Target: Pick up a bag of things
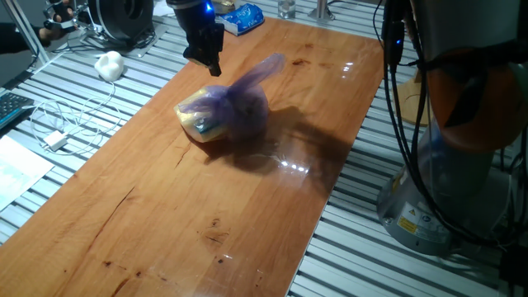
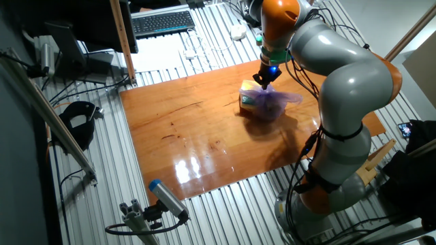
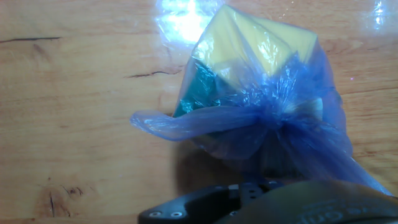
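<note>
while the hand [image 1: 214, 66] hangs in the upper middle of one fixed view, the bag of things [image 1: 227, 111] sits just below it in the frame, resting on the wooden surface [image 1: 165, 206] near the centre of the picture. the bag's twisted tail [image 1: 262, 70] sticks up and out toward the upper right, so its long axis runs diagonally from the yellow-and-teal bulk at lower left to the tail tip at upper right, and the hand looks to be above the near end of that tail rather than over the bulk. in the hand view the bag [image 3: 261, 93] fills the right half, with the twisted neck [image 3: 193, 121] stretching left across the middle of the frame; the knot where the plastic gathers lies just above the dark hand body at the bottom edge. that suggests a short drop would bring the fingers to the gathered plastic.

i cannot tell whether the fingers are apart or together: the hand view cuts them off at the bottom edge, and both fixed views show only a dark blur. in the other fixed view the hand [image 2: 264, 78] overlaps the top of the bag [image 2: 262, 102], so whether they touch is unclear.
</note>
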You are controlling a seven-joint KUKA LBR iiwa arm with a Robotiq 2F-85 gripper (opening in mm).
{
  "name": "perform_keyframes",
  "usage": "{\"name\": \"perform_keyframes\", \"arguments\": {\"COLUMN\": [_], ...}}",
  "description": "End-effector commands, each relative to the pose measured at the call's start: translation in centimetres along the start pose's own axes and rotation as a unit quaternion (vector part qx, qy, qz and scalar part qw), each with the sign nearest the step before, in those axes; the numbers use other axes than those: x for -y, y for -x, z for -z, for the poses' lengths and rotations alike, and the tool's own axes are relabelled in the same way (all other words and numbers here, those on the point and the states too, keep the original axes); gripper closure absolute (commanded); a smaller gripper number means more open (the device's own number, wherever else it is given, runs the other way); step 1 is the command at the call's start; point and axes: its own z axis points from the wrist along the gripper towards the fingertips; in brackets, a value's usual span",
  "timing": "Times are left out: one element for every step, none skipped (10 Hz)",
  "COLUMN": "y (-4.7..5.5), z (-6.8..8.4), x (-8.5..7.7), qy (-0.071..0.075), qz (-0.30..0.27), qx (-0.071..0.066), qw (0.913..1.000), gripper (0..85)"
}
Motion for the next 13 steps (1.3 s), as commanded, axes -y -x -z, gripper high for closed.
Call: {"name": "perform_keyframes", "arguments": {"y": [0.00, 0.00, 0.00, 0.00, 0.00, 0.00, 0.00, 0.00, 0.00, 0.00, 0.00, 0.00, 0.00], "z": [0.00, 0.00, 0.00, 0.00, 0.00, 0.00, 0.00, 0.00, 0.00, 0.00, 0.00, 0.00, 0.00], "x": [0.00, 0.00, 0.00, 0.00, 0.00, 0.00, 0.00, 0.00, 0.00, 0.00, 0.00, 0.00, 0.00], "qy": [-0.001, -0.032, -0.023, -0.021, -0.008, 0.011, 0.036, 0.034, 0.015, 0.019, 0.017, 0.010, -0.002], "qz": [-0.001, -0.001, -0.010, -0.016, -0.013, -0.006, -0.003, -0.006, -0.002, -0.002, 0.003, 0.004, -0.001], "qx": [0.000, 0.029, 0.037, 0.044, 0.061, 0.064, 0.052, 0.044, 0.036, 0.043, 0.052, 0.050, 0.053], "qw": [1.0000, 0.9990, 0.9990, 0.9987, 0.9980, 0.9978, 0.9980, 0.9984, 0.9992, 0.9989, 0.9985, 0.9987, 0.9986], "gripper": [85.0, 85.0, 85.0, 85.0, 85.0, 85.0, 85.0, 85.0, 85.0, 85.0, 85.0, 68.0, 51.0]}}
